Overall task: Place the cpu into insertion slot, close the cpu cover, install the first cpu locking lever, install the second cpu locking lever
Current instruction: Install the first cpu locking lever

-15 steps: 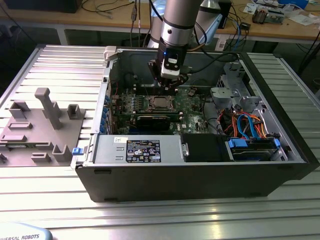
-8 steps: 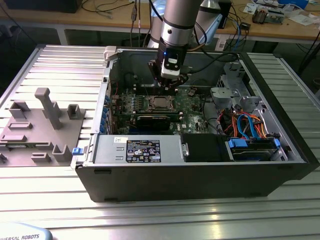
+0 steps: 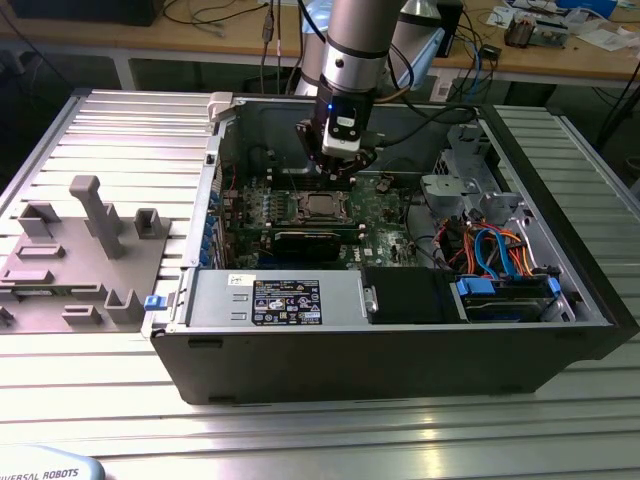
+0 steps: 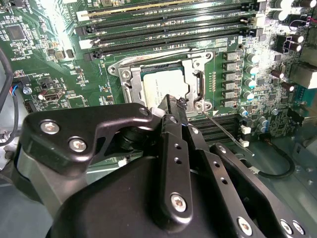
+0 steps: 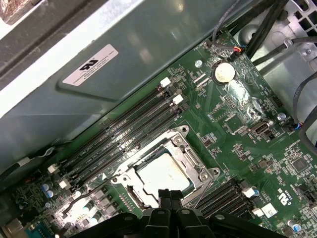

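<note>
Partly hidden behind the gripper [image 4: 171,106], whose black fingers are pressed together and hold nothing, the cpu [image 5: 163,174] lies in its socket under the closed cpu cover [image 5: 195,153], mid-motherboard [image 3: 385,205]. Grey fixture blocks [image 3: 85,250] sit by the ribbed metal table's [image 3: 330,430] left edge in the exterior view; the open computer case [image 3: 400,340] fills its middle. A cluttered wooden bench [image 3: 560,50] runs behind.

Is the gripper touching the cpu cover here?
Cannot tell. In the second wrist view the gripper overlaps the cpu cover's edge, hiding any contact or gap.
</note>
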You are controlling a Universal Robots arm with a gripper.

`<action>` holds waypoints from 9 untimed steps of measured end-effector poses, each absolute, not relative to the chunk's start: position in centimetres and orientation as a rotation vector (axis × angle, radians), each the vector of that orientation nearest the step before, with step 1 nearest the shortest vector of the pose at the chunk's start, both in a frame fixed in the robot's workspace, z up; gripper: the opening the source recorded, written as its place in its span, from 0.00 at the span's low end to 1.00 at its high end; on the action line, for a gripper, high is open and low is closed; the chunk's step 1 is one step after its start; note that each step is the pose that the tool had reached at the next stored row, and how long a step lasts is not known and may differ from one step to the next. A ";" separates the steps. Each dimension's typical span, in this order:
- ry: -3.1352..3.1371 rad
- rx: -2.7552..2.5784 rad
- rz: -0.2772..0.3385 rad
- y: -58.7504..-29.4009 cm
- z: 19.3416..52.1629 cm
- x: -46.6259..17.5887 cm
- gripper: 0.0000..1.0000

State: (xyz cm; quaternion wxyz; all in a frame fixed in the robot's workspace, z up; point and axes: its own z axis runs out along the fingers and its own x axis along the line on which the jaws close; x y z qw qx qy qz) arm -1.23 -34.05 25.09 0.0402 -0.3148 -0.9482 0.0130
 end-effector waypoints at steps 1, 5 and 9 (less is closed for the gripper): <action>-2.905 -0.964 0.040 -34.0 25.1 -1.2 0.11; -2.906 -0.960 0.040 -34.0 25.1 -1.2 0.11; -2.907 -0.950 0.028 -34.0 25.1 -1.2 0.11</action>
